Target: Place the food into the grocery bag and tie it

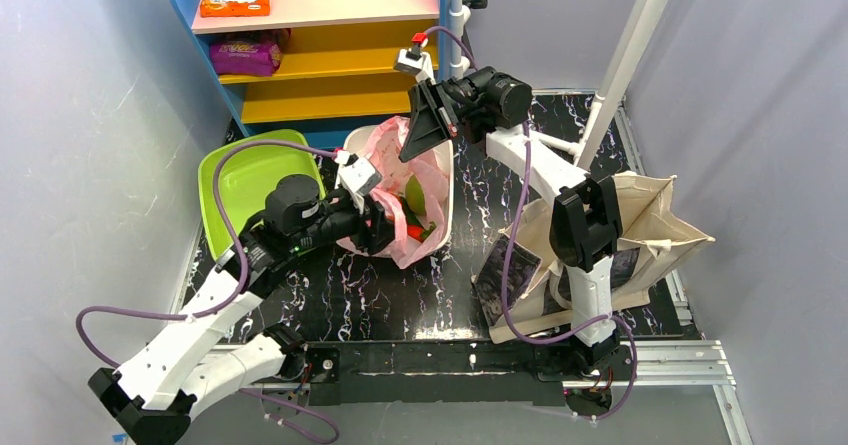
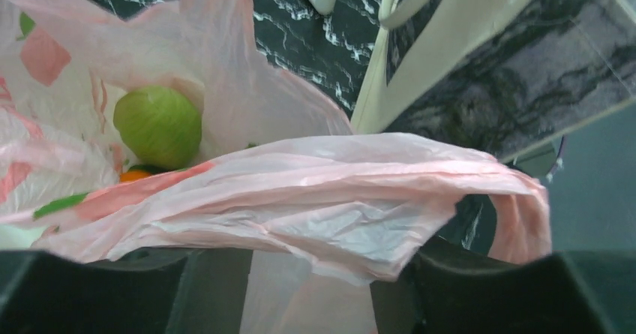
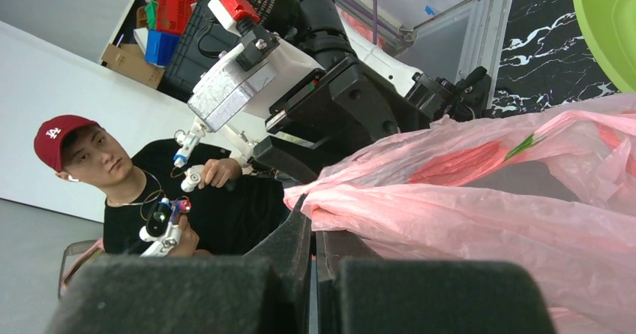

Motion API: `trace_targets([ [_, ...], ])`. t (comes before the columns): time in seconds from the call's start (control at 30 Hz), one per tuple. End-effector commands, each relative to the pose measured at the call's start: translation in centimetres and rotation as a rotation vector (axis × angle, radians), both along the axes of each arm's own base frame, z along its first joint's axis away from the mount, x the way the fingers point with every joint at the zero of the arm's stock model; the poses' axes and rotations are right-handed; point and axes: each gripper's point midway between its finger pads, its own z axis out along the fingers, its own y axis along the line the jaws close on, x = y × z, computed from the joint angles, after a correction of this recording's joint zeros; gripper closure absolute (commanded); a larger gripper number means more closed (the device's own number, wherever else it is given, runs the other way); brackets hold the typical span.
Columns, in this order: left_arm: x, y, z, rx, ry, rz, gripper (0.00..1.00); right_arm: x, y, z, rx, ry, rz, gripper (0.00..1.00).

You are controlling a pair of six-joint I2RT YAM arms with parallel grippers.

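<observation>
The pink grocery bag (image 1: 400,180) stands open in the middle of the table. Inside it lie a pale green fruit (image 2: 157,126), a bit of an orange fruit (image 2: 135,175) and a red piece (image 1: 413,233). My left gripper (image 1: 385,223) is at the bag's near rim. Its fingers stand apart, and a bunched band of the pink film (image 2: 322,199) lies across the gap of this gripper (image 2: 319,257). My right gripper (image 1: 418,135) is over the bag's far side, shut on a fold of the film at its tips (image 3: 313,214).
A green basin (image 1: 240,180) lies left of the bag. A beige canvas tote (image 1: 620,245) slumps on the right by the right arm. A coloured shelf (image 1: 320,45) with snack packs stands behind. A white post (image 1: 625,55) rises at the back right.
</observation>
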Motion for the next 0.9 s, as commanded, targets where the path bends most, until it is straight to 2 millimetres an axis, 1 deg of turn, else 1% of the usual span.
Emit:
trace_targets([
  [0.0, 1.9, -2.1, 3.5, -0.2, -0.143, 0.005, 0.46, -1.4, -1.5, -0.7, -0.157, -0.034, 0.044, 0.99],
  [0.1, 3.0, -2.7, 4.5, -0.324, -0.254, 0.023, 0.3, -1.4, -1.5, -0.9, -0.162, -0.036, 0.042, 0.99],
  [0.13, 3.3, -2.8, 5.2, -0.36, -0.312, 0.026, 0.25, -1.5, -1.6, -0.9, -0.164, -0.039, 0.04, 0.99],
  [0.17, 3.7, -2.8, 5.1, -0.363, -0.337, 0.034, 0.2, -1.6, -1.7, -0.9, -0.167, -0.038, 0.039, 0.99],
  [0.27, 4.6, -3.3, 4.9, -0.33, -0.392, 0.026, 0.13, -1.8, -1.8, -0.7, -0.16, -0.034, 0.036, 0.99],
  [0.37, 5.2, -3.5, 5.0, -0.341, -0.471, 0.025, 0.1, -2.2, -1.9, -0.1, -0.141, -0.027, 0.032, 0.99],
  [0.57, 6.4, -2.7, 5.6, -0.322, -0.595, 0.087, 0.06, -2.5, -2.2, 0.0, -0.144, 0.008, 0.024, 0.99],
  [0.7, 7.5, -1.9, 6.2, -0.302, -0.691, 0.144, 0.06, -2.3, -2.1, 0.1, -0.141, 0.035, 0.012, 0.99],
  [0.83, 8.0, -1.8, 7.0, -0.288, -0.782, 0.155, 0.06, -2.0, -2.2, 0.1, -0.143, 0.054, 0.001, 0.99],
  [0.87, 8.1, -1.8, 7.1, -0.283, -0.812, 0.159, 0.05, -1.9, -2.2, 0.1, -0.145, 0.057, 0.001, 0.99],
])
